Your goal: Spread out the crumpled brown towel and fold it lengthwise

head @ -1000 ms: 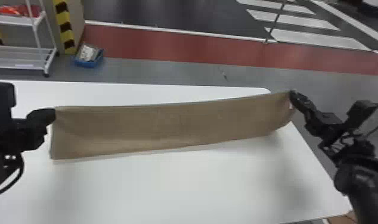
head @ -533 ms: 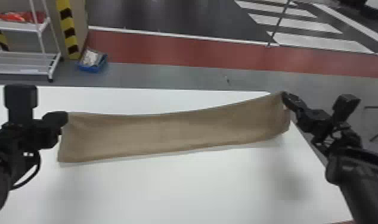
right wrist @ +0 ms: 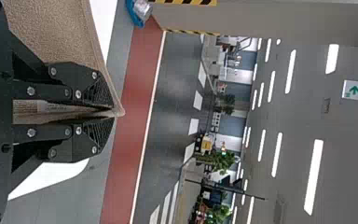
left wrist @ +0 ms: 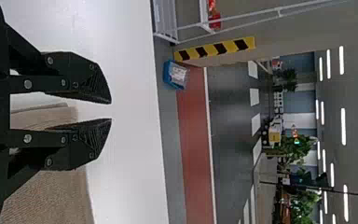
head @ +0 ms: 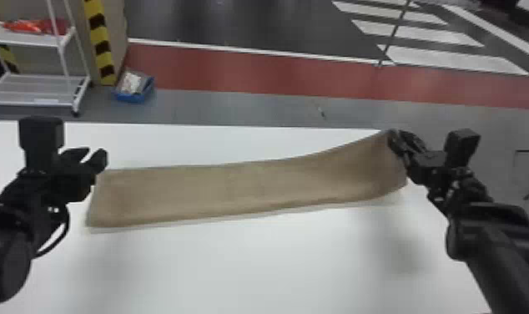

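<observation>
The brown towel (head: 243, 183) lies as a long narrow strip across the white table, its right end lifted. At its left end, just above the far corner, my left gripper (head: 93, 155) is open; in the left wrist view my left gripper (left wrist: 111, 111) has a gap between its fingers, with the towel (left wrist: 51, 198) below and beside them. My right gripper (head: 392, 138) holds the towel's far right corner up near the table's right edge. In the right wrist view the corner of the towel (right wrist: 56, 32) is pinched between the fingertips of my right gripper (right wrist: 113, 113).
The white table (head: 251, 267) extends in front of and behind the towel. Beyond its far edge, on the floor, stand a blue bin (head: 135, 92) and a white wheeled shelf (head: 34, 89) at the back left.
My left gripper has opened and let go of the towel's left corner, which now lies lower. The right gripper keeps its corner, and the towel's right part rises more steeply toward it.
</observation>
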Robot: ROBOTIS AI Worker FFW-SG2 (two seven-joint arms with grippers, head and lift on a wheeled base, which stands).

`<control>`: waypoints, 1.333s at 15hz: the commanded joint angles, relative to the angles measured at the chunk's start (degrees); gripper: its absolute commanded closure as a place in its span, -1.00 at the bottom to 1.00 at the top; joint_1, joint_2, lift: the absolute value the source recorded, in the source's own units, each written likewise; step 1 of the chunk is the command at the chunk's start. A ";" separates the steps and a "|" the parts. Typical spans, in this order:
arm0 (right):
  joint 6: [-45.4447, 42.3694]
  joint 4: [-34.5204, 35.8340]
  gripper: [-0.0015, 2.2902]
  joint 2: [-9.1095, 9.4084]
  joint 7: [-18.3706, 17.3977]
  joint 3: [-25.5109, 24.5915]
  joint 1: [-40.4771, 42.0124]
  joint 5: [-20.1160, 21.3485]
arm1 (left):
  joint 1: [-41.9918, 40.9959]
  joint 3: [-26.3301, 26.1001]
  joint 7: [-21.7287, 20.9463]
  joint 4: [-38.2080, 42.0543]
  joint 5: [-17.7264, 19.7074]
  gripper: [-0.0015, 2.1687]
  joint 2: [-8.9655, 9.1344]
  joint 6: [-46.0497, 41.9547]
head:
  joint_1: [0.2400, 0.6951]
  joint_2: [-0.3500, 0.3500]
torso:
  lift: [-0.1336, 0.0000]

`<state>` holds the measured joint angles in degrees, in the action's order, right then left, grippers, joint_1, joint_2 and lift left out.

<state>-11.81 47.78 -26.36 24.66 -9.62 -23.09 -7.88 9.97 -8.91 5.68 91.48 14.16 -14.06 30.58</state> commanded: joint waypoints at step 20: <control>-8.44 -7.26 -0.94 -0.71 -23.61 10.41 -3.11 10.96 | -10.58 4.08 0.21 10.30 1.31 -0.95 -2.20 -2.85 | 0.89 -0.64 | -0.86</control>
<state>-20.97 41.15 -27.10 2.56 -1.17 -25.70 2.07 -0.17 -5.04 5.89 101.16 15.47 -16.21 27.56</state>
